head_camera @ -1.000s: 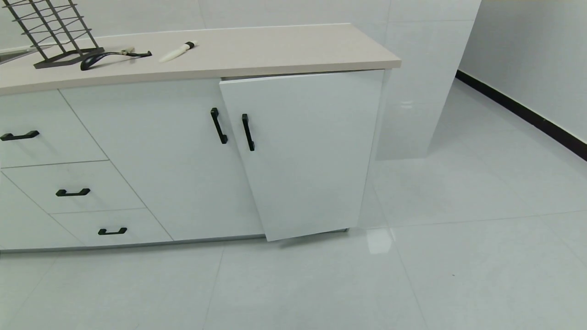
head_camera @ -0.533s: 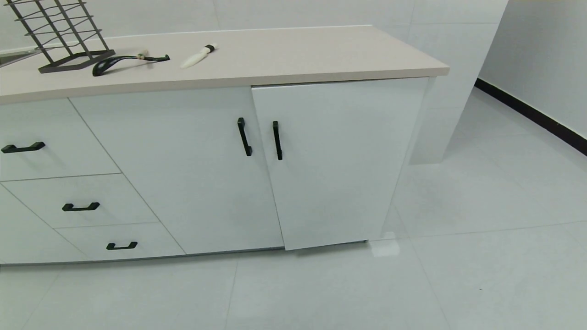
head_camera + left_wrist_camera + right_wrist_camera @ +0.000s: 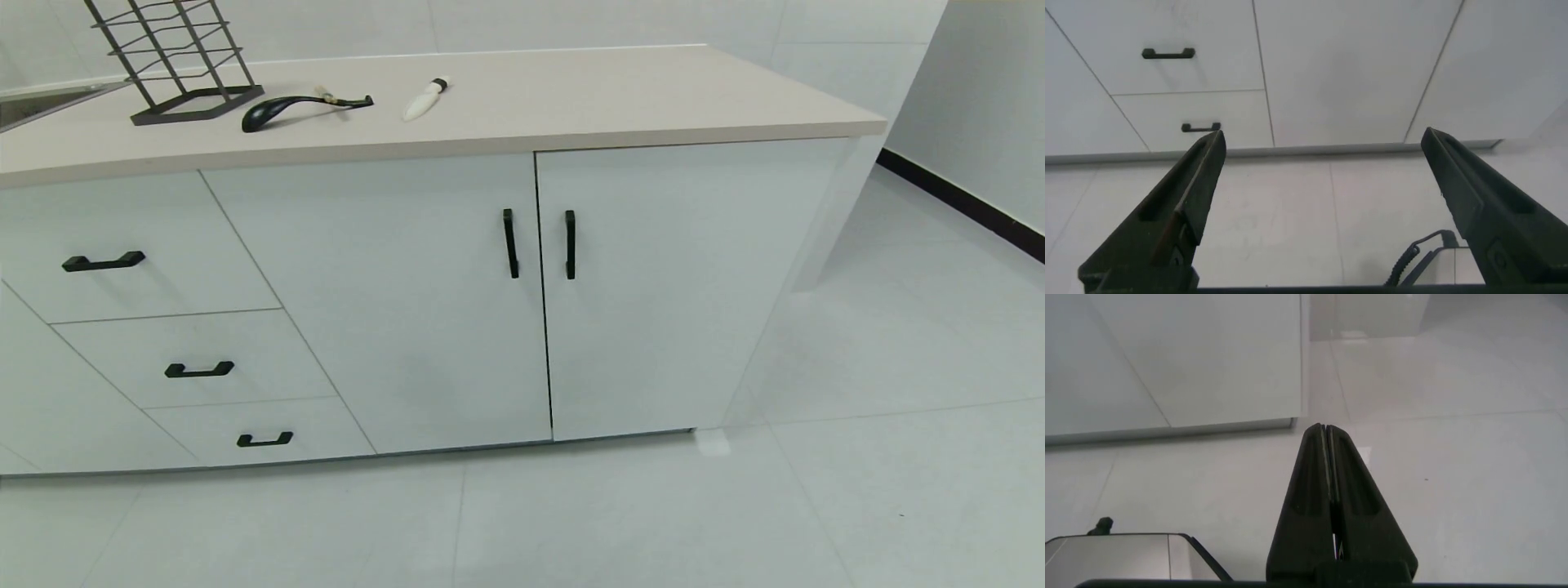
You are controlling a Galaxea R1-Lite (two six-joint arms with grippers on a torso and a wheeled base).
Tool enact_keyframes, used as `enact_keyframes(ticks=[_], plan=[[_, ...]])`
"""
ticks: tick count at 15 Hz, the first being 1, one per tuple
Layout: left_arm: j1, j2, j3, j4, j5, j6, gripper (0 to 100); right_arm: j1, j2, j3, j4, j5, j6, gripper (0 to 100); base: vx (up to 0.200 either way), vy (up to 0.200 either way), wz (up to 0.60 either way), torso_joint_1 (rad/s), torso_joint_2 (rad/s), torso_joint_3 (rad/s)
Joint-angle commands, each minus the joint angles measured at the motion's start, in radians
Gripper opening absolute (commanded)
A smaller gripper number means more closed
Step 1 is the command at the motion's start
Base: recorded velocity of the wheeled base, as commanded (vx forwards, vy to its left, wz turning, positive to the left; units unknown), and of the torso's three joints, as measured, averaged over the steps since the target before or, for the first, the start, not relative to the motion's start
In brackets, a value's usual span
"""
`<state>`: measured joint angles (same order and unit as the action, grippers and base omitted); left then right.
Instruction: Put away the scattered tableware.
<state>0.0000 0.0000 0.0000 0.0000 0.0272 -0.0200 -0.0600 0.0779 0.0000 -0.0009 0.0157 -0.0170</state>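
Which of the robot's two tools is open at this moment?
The left tool: its fingers stand wide apart, while the right tool has its fingers pressed together at the tip.

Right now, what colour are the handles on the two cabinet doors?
Black; the head view shows the handles best.

No lettering, numbers or signs legible. Worktop, cabinet doors and drawer fronts show plain faces. Black ladle and white utensil, far left: too small to check for marks.
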Motion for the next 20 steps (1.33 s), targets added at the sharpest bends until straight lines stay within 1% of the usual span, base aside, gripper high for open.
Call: enact_keyframes(ticks=[1, 6, 8, 9, 11, 13, 15, 17, 19, 20], plan=[[0.000, 0.000, 0.000, 0.000, 0.000, -0.001, 100, 0.000, 0.006, 0.000, -0.001, 0.001, 0.000, 0, 0.000, 0.200, 0.00, 0.007, 0.00, 0.002], [0.000, 0.000, 0.000, 0.000, 0.000, -0.001, 100, 0.000, 0.006, 0.000, 0.001, -0.002, 0.012, 0, 0.000, 0.200, 0.00, 0.006, 0.00, 0.003], [0.000, 0.000, 0.000, 0.000, 0.000, -0.005, 100, 0.000, 0.006, 0.000, -0.001, 0.000, 0.012, 0, 0.000, 0.200, 0.00, 0.002, 0.00, 0.000], [0.000, 0.000, 0.000, -0.002, -0.001, -0.014, 100, 0.000, 0.006, 0.000, 0.001, 0.000, 0.012, 0, 0.000, 0.200, 0.00, 0.002, 0.00, 0.002], [0.000, 0.000, 0.000, -0.002, -0.001, -0.015, 100, 0.000, 0.006, 0.000, 0.001, 0.000, 0.012, 0, 0.000, 0.200, 0.00, 0.000, 0.01, 0.002], [0.000, 0.000, 0.000, -0.002, 0.000, -0.017, 100, 0.000, 0.006, 0.000, 0.001, 0.000, 0.011, 0, 0.000, 0.000, 0.00, 0.000, 0.00, 0.000], [0.000, 0.000, 0.000, -0.002, 0.003, -0.023, 100, 0.000, 0.008, 0.000, 0.001, 0.000, 0.011, 0, 0.000, 0.000, 0.60, -0.005, 0.00, 0.000], [0.000, 0.000, 0.000, -0.002, 0.022, -0.032, 100, 0.000, 0.006, 0.000, 0.001, 0.001, 0.009, 0, 0.000, 0.000, 0.60, 0.005, 0.00, 0.000], [0.000, 0.000, 0.000, -0.002, 0.022, -0.031, 100, 0.000, 0.006, 0.000, 0.001, 0.000, 0.014, 0, 0.000, 0.000, 0.60, 0.000, 0.00, 0.000], [0.000, 0.000, 0.000, -0.002, 0.022, -0.031, 100, 0.000, 0.006, 0.000, 0.001, 0.000, 0.014, 0, 0.000, 0.000, 0.00, 0.000, 0.00, 0.000]])
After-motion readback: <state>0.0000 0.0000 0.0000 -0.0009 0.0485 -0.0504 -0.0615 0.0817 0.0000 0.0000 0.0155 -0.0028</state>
